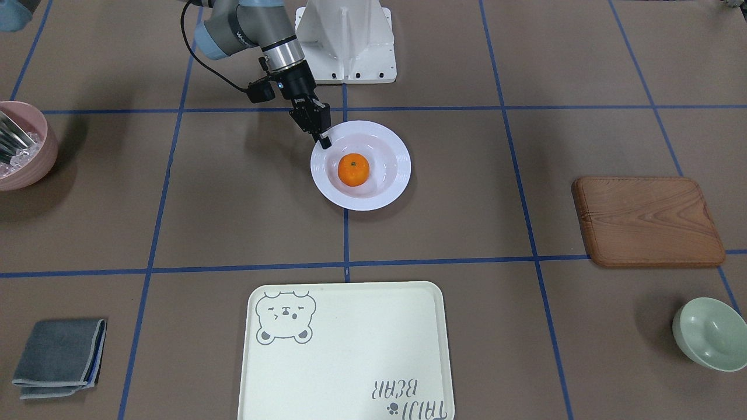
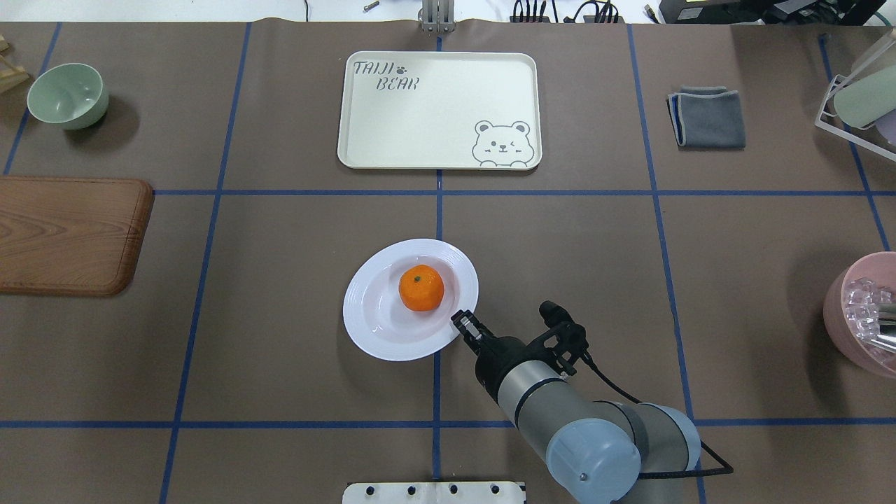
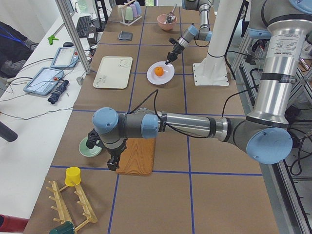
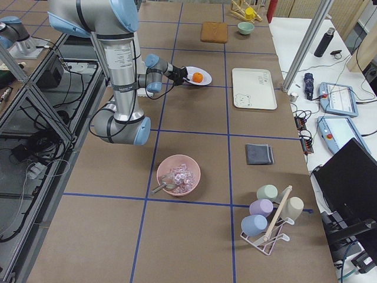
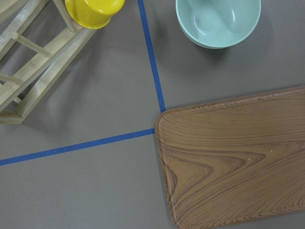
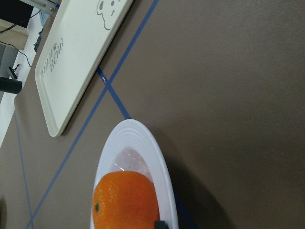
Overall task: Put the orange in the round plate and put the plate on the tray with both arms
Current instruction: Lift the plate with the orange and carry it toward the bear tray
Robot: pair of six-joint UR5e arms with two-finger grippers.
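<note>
orange point(image 1: 353, 169): sits in the well of the round plate point(image 1: 379, 195), stem dot up.
round plate: tilted, its near rim raised off the table, in front of my base, well apart from the tray point(image 1: 350, 350).
tray: lies beyond a blue tape line, on the operators' side.
right pincer point(image 1: 324, 140): at the plate's near rim, fingers narrow, one tip over the rim; whether I pinch it, I cannot tell.
left pincer point(image 3: 112, 165): over the corner of the wooden board point(image 3: 139, 156), near the pale-green bowl point(image 3: 89, 147); wide or narrow, I cannot tell.
</note>
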